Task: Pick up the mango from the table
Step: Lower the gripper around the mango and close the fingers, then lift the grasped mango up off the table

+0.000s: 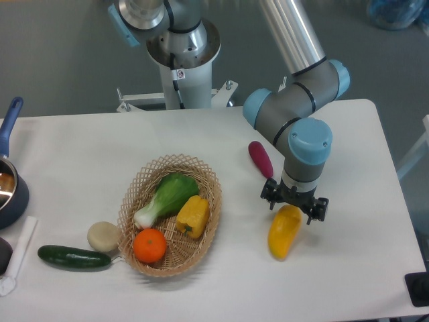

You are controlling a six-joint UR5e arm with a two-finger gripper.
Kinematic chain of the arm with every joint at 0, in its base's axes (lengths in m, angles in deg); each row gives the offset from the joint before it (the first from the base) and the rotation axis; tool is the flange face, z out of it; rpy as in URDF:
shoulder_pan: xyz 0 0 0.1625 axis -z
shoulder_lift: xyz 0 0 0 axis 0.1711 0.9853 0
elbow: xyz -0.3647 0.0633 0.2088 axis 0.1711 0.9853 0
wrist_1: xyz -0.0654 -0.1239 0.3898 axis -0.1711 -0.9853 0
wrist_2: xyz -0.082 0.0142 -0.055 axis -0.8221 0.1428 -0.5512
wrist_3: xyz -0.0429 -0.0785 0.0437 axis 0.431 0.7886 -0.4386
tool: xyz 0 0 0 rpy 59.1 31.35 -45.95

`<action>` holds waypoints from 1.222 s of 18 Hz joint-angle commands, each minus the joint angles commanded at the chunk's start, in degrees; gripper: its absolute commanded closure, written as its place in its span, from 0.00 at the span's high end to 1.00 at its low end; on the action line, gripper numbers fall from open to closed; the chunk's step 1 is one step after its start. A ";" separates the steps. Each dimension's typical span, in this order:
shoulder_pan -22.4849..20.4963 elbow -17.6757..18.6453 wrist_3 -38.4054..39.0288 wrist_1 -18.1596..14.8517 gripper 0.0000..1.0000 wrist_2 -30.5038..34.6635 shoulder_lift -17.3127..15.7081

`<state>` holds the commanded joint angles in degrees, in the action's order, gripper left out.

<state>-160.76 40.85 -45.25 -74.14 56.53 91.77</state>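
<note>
The mango is a smooth yellow-orange oval lying tilted on the white table, right of the basket. My gripper hangs straight down over the mango's upper end. Its black fingers stand on either side of that end. The fingertips are visible and wide open, so they do not press on the mango. The mango's lower end points toward the table's front edge, with a faint shadow under it.
A purple vegetable lies just behind the gripper. A wicker basket holds a green vegetable, a yellow pepper and an orange. A pale round item and a cucumber lie front left. A blue pot is at the left edge.
</note>
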 joint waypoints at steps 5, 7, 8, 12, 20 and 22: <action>0.44 0.18 0.00 0.09 1.00 0.00 0.17; 0.44 0.18 0.00 0.09 1.00 0.00 0.26; 0.79 0.09 0.00 0.09 1.00 0.09 0.35; 1.05 -0.09 0.70 0.17 1.00 0.09 0.70; 1.06 0.18 0.79 0.18 0.40 0.18 0.61; 1.06 0.18 0.79 0.18 0.34 0.09 0.44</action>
<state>-159.71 41.02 -44.46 -73.97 56.62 92.21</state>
